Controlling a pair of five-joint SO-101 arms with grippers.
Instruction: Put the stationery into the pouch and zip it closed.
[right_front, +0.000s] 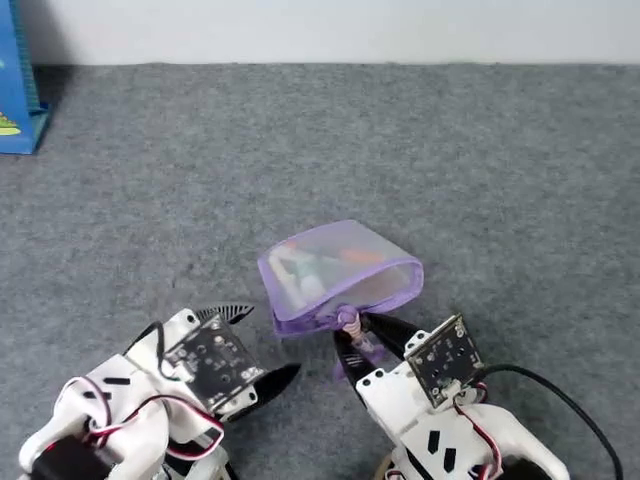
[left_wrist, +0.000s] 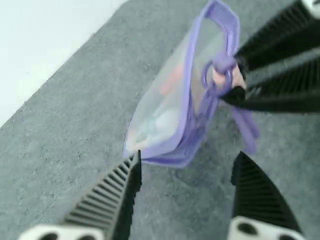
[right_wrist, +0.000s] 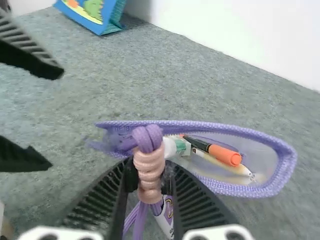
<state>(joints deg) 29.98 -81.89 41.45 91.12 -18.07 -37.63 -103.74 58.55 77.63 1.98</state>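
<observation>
A translucent purple pouch (right_front: 335, 270) is held up over the grey carpet with stationery inside. In the right wrist view its mouth (right_wrist: 200, 155) gapes partly open, showing an orange-capped pen (right_wrist: 220, 152) and other items. My right gripper (right_front: 350, 332) is shut on the pouch's zip pull (right_wrist: 147, 160), a pink and purple knotted cord at the near end of the zip. My left gripper (right_front: 255, 345) stands open just left of the pouch's near corner, touching nothing. From the left wrist, the pouch (left_wrist: 175, 110) lies beyond my open left gripper (left_wrist: 187, 195), and the right gripper's fingers (left_wrist: 280, 65) pinch the zip pull (left_wrist: 222, 70).
A blue box (right_front: 18, 85) stands at the far left edge of the carpet, by the white wall. Bare grey carpet (right_front: 450, 150) stretches behind and to both sides of the pouch.
</observation>
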